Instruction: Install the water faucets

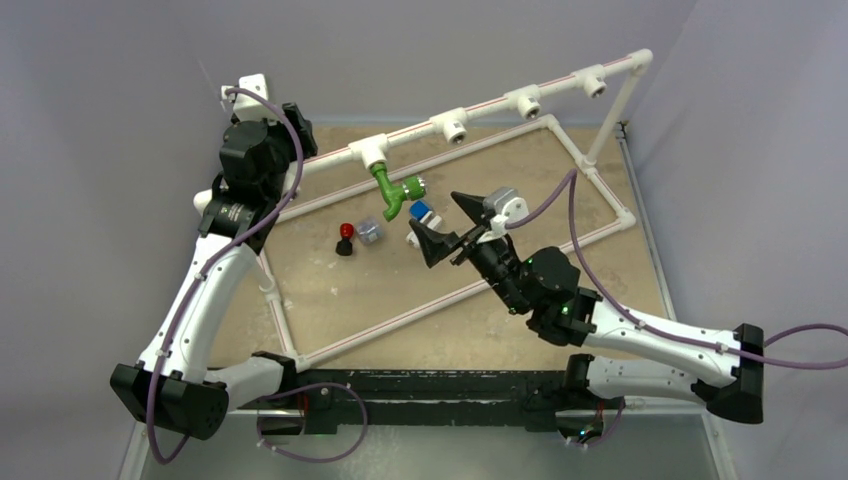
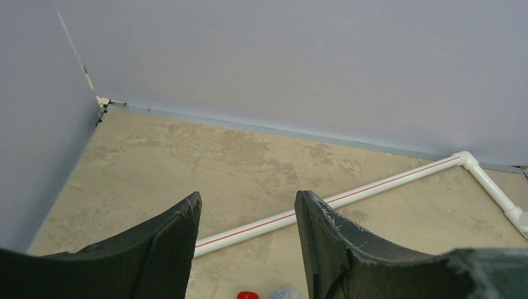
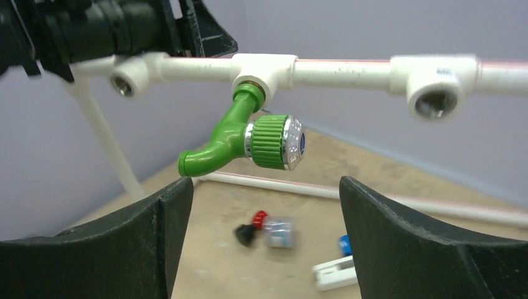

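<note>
A green faucet (image 1: pixel 395 192) (image 3: pixel 230 134) with a curved spout hangs screwed into a white tee (image 3: pixel 264 67) on the raised pipe. On the table lie a white faucet with a blue handle (image 1: pixel 420 215) (image 3: pixel 336 271) and a black faucet with a red knob (image 1: pixel 345 240) (image 3: pixel 249 229). My right gripper (image 1: pixel 436 213) (image 3: pixel 264 182) is open and empty, just below and short of the green faucet. My left gripper (image 2: pixel 249 196) stands open by the pipe's left end, nothing between its fingers. The red knob (image 2: pixel 247 294) peeks in at the bottom edge there.
A small clear piece (image 1: pixel 369 233) lies beside the black faucet. Further right, the raised pipe (image 1: pixel 490 103) carries three bare tees (image 1: pixel 455 125). White floor pipes (image 1: pixel 440 300) frame the tan table. Grey walls close in on the left, the back and the right.
</note>
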`<state>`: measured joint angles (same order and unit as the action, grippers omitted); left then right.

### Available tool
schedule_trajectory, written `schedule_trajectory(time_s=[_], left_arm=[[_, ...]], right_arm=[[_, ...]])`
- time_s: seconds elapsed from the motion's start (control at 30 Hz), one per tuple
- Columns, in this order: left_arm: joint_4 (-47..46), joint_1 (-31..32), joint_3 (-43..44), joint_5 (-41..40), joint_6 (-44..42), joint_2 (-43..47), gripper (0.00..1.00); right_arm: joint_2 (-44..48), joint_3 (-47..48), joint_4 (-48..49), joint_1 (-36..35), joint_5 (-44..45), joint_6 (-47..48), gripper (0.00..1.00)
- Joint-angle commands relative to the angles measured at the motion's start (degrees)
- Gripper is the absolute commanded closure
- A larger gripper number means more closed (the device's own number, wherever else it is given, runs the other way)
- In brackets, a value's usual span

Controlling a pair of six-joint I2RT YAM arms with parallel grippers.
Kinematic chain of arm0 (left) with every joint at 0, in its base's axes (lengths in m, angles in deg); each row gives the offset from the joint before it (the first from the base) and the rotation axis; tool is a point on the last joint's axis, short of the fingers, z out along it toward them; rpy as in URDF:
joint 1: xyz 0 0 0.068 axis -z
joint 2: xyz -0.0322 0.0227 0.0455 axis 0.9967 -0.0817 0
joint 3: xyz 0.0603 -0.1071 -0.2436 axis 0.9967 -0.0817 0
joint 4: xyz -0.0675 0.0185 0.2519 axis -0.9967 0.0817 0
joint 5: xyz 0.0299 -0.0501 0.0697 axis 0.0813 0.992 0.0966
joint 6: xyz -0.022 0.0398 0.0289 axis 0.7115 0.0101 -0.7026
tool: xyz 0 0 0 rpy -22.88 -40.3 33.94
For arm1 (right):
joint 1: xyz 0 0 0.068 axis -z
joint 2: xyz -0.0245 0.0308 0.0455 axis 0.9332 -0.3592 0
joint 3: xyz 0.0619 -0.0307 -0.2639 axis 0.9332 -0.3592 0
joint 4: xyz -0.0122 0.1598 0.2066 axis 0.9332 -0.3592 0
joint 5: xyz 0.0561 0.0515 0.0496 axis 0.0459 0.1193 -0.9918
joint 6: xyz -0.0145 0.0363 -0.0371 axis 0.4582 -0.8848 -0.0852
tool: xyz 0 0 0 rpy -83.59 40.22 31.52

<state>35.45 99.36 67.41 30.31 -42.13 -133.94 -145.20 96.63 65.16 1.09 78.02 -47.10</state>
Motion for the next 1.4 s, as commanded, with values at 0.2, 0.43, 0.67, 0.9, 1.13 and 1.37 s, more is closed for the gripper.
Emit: schedule_trajectory(time_s=[0.2,0.43,0.67,0.9,1.13,1.37], left_arm=[[12.28,2.04,-1.25,4.50,0.03,0.26,0.44],[12.19,2.04,-1.69,4.58,0.03,1.06,0.44],[12.17,2.04,-1.86,4.77,0.11,1.15,0.44],[12.18,2.06,-1.95,4.59,0.02,1.24,0.44],[11.93,2.12,-2.04,4.58,0.02,1.27,0.44],[11.92,2.13,-1.95,4.77,0.11,1.13,0.44]], right_arm=[[-0.78,5.80,-6.68,-0.74,-9.72,53.85,0.10],[-5.43,7.03,-2.73,-2.27,-5.90,76.41,0.08],[-11.43,5.40,8.89,-3.94,-4.52,94.55,0.07],[-18.33,7.95,13.13,-4.04,-1.65,97.48,0.11],[-21.16,10.27,12.53,-4.04,-0.45,94.33,0.30],[-22.89,10.10,14.28,-4.03,2.53,88.87,0.55]])
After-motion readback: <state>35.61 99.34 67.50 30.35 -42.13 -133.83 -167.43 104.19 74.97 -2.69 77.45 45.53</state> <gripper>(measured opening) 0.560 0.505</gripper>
